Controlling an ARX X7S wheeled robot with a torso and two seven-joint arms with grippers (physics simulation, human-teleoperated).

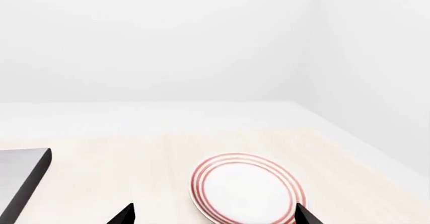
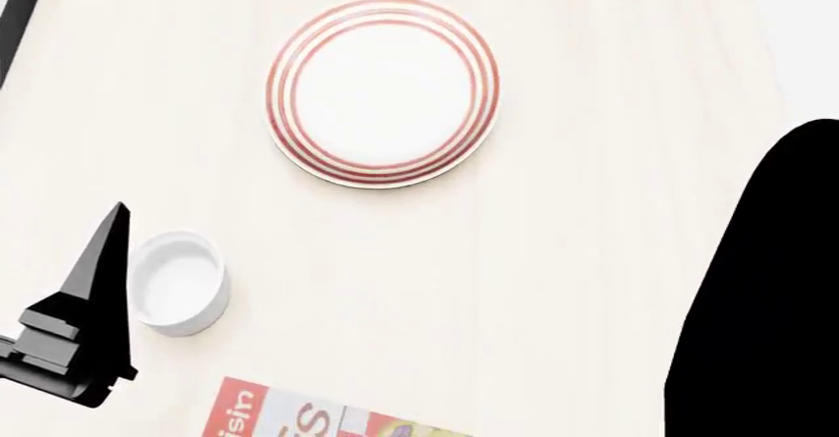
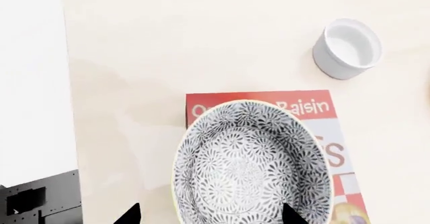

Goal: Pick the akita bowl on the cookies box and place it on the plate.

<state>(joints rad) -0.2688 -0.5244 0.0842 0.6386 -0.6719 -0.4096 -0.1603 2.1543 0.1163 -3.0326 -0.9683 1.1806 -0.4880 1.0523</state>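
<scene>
In the right wrist view the akita bowl point(image 3: 252, 166), speckled black and white, sits upright on the red-and-white cookies box point(image 3: 323, 151). My right gripper point(image 3: 209, 216) is open; one fingertip point(image 3: 292, 215) shows over the bowl's inside and the other point(image 3: 128, 215) outside its rim. The plate point(image 2: 383, 88), white with red rings, lies empty farther back on the table. In the left wrist view my left gripper point(image 1: 215, 215) is open, with the plate point(image 1: 245, 189) just beyond its fingertips and nothing between them. The head view shows only a corner of the cookies box point(image 2: 308, 417); the bowl is out of that view.
A small plain white cup point(image 2: 177, 282) stands beside my left gripper's finger point(image 2: 105, 260), near the box. A dark-edged grey slab point(image 1: 23, 178) lies at the table's left. My right arm point(image 2: 767, 290) is a black shape at the right. The table edge point(image 3: 64, 83) runs near the bowl.
</scene>
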